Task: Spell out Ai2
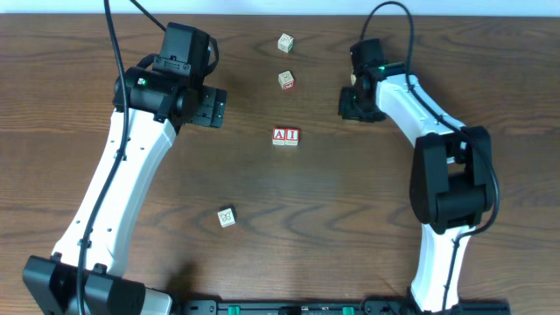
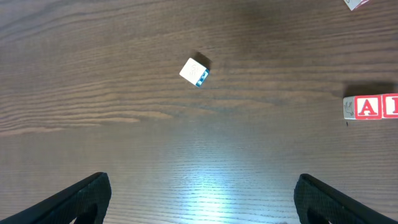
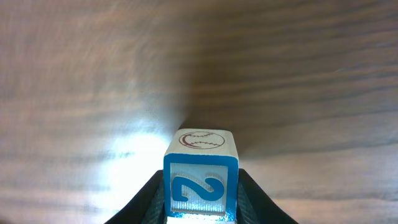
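The red "A" cube (image 1: 280,136) and the red "I" cube (image 1: 292,136) sit side by side at the table's middle, touching. In the left wrist view the "A" cube (image 2: 368,107) and the "I" cube (image 2: 392,106) show at the right edge. The blue "2" cube (image 3: 200,180) is held between the fingers of my right gripper (image 3: 200,194), which is shut on it, a baseball picture on the cube's far face. In the overhead view my right gripper (image 1: 354,98) sits at the back right and hides that cube. My left gripper (image 1: 214,107) (image 2: 202,208) stands wide open and holds nothing.
Two pale picture cubes (image 1: 285,42) (image 1: 286,80) lie behind the "A" and "I" pair. A white cube with a blue side (image 1: 227,217) (image 2: 194,71) lies front left. Both white arms reach in from the near edge.
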Robot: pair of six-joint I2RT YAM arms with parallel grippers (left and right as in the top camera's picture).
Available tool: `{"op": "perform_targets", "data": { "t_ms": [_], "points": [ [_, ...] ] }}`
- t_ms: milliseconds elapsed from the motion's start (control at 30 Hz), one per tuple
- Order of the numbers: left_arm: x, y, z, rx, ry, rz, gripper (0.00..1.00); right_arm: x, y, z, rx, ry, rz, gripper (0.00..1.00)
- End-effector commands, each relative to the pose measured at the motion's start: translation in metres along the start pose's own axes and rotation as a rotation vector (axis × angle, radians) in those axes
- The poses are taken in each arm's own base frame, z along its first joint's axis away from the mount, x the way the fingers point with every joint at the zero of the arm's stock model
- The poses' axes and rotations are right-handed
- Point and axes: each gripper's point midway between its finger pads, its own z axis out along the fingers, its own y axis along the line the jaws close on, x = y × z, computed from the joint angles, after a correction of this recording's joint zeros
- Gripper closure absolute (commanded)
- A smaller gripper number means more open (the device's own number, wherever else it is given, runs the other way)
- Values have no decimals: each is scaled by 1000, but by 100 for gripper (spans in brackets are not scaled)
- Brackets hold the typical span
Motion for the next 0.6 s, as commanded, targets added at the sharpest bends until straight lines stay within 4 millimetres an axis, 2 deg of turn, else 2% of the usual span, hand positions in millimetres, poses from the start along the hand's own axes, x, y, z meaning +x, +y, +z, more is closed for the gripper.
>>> {"op": "perform_targets", "data": {
  "t_ms": [0,67,200,300,467,567],
  "points": [
    [1,2,2,-17,7,11,5,19,19,1,-18,60,-245,70],
    [1,2,2,-17,7,11,5,34,29,0,-61,110,-367,71],
    [1,2,2,-17,7,11,5,71,54,-10,-253,219,-620,69],
    [1,2,2,-17,7,11,5,91,60,-18,-363,270,-763,69],
    [1,2,2,-17,7,11,4,89,52,-19,-390,262,-839,72],
    [1,2,2,-17,7,11,5,88,49,-19,-388,260,-831,62]
  ]
}}
